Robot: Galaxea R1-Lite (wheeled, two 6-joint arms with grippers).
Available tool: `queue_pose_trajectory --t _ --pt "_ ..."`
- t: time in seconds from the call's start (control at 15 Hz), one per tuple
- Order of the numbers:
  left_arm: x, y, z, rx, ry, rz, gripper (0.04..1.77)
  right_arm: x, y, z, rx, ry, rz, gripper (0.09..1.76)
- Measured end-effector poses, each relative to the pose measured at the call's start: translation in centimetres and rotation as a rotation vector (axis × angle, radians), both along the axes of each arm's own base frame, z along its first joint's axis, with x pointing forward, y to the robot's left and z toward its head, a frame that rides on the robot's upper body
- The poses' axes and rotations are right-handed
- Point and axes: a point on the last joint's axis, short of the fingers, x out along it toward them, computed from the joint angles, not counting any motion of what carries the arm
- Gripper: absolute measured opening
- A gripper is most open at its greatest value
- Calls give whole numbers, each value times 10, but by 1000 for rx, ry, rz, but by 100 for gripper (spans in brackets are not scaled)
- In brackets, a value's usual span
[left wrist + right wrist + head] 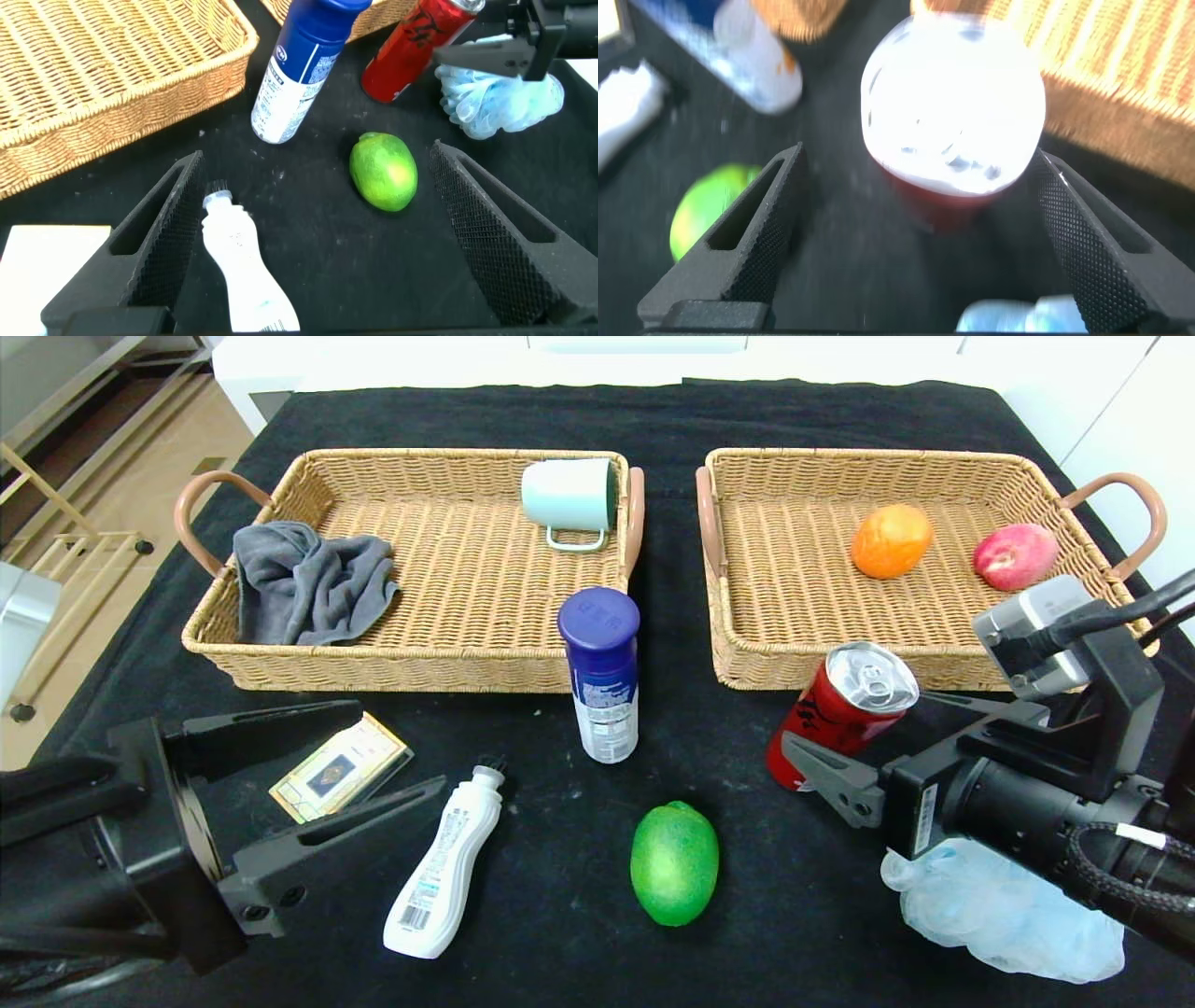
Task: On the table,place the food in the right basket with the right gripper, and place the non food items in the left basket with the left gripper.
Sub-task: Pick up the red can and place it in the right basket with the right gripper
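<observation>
Straddling red can [845, 709]: right gripper [873, 747] fingers wide, no contact | left gripper [355, 756] fingers wide, empty

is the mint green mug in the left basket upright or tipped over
Tipped over. The mint green ceramic mug lies on its side in the left woven wicker basket, its handle pointing toward the basket's front.

two baskets sit far on the table [579, 933], left basket [280, 658] holding a towel [308, 583] and mug [569, 497], right basket [803, 653] two fruits. nearer, left to right: box [338, 768], bottle [446, 863], canister [602, 672], lime [674, 863], can [845, 709], pouf [1004, 915].
</observation>
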Motion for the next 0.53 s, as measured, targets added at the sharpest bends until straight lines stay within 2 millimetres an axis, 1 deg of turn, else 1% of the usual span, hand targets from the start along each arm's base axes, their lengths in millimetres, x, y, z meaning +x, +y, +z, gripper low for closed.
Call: queue_pose_trajectory --t 0.4,0.47,0.53 --pt "-1 0 0 0 -1 -1 172 6 5 -7 -5 6 -2 171" --pt "-1 0 0 1 0 -2 172 6 5 -7 -6 7 -3 159" --pt "-1 0 -1 5 -1 -1 172 6 5 -7 -5 8 -4 140"
